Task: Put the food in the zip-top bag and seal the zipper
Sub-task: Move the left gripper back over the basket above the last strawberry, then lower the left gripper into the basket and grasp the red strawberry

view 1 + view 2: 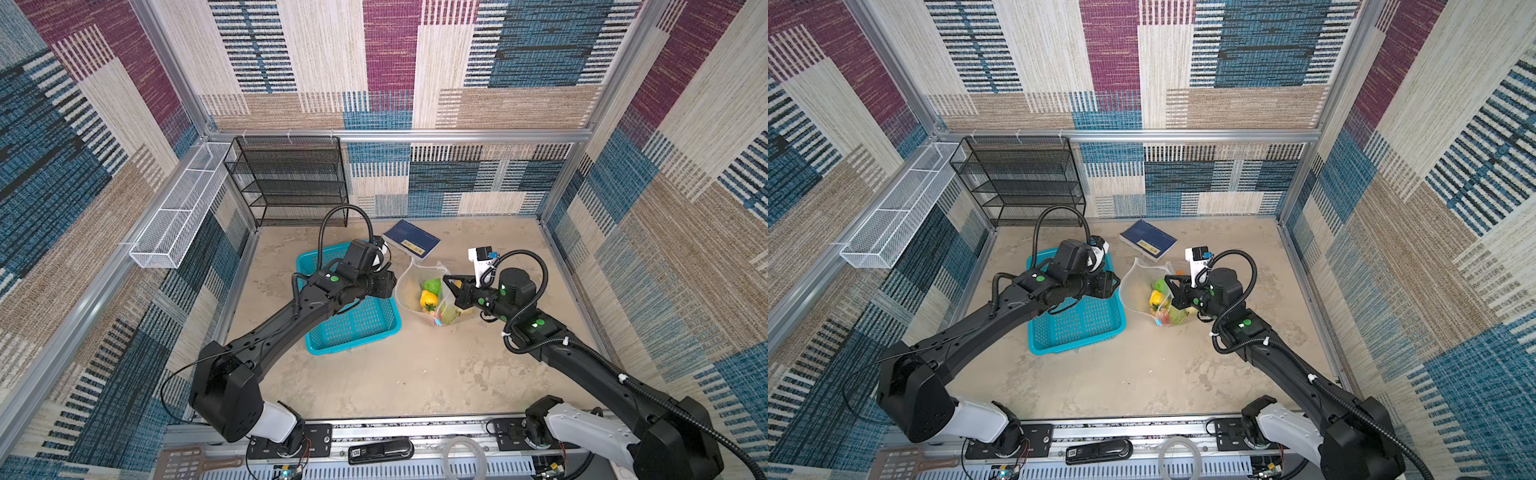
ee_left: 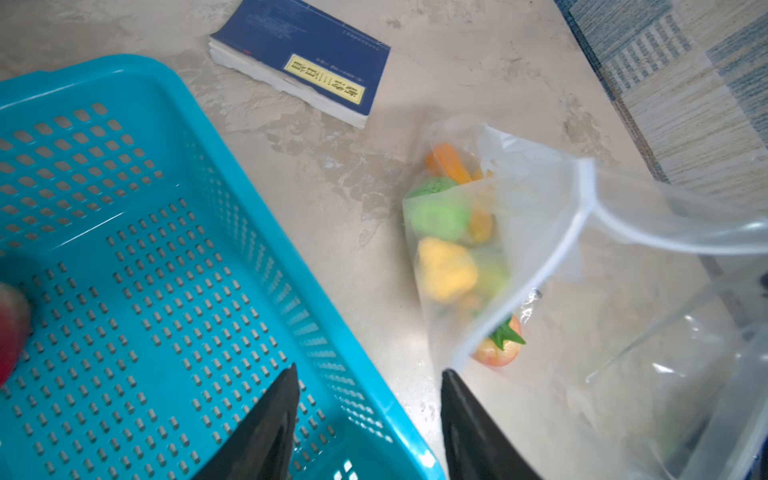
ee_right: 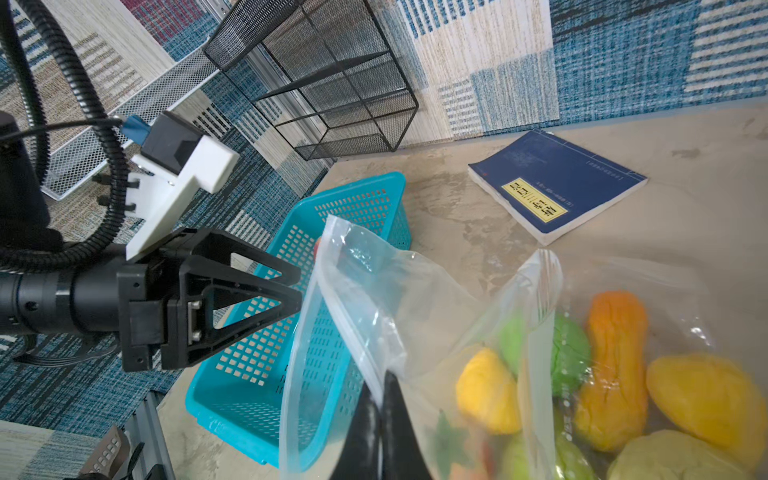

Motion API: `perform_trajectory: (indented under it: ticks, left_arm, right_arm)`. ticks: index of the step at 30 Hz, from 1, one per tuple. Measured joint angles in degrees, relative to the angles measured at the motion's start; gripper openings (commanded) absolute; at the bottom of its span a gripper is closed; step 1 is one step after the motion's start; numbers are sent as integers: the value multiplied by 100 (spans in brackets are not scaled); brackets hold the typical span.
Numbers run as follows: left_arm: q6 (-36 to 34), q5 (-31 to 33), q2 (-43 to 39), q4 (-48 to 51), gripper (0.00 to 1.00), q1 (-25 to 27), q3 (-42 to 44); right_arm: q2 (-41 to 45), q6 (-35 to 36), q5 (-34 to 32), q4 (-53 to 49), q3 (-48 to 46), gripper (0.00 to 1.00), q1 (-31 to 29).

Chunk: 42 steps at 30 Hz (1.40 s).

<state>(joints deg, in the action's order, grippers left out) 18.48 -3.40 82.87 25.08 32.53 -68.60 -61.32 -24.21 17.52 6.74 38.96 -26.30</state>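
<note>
Over teal basket (image 2: 83,72) rim, left gripper (image 2: 369,370) hangs released and empty; right gripper (image 3: 380,386) clenched on mouth edge of zip-top bag (image 3: 374,291), food (image 3: 615,332) inside.

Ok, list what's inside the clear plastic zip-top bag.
Visible: a long orange piece, a green ball, a yellow fruit, a smaller yellow one, a pale lumpy one. Anything beneath that pile is covered.

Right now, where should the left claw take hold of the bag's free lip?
Likely the zipper strip on the lip of the zip-top bag nearest the basket, coming from the basket side with the open left claw. That lip stands raised and bows toward it; the right claw pinches the opposite lip.
</note>
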Motion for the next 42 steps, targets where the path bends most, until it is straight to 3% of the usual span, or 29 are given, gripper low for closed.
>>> perform_trajectory:
  ticks: [4,10,20,33,42]
  left_arm:
    - [155,66,-404,-96,62,-485,415]
    - [271,656,-496,-201,62,-1215,732]
    - [83,933,546,-461,62,-1978,413]
    - [-243,1294,1915,-468,63,-2164,-382]
    - [-328,1749,2347,-297,67,-2177,-634]
  right_arm:
    - [-63,-50,50,96,-13,0,-4]
    - [-83,-81,90,144,-13,0,-2]
    - [-101,-177,90,293,-48,0,-2]
    - [-173,-157,24,267,-68,0,0]
    - [-323,-96,-20,236,13,0,0]
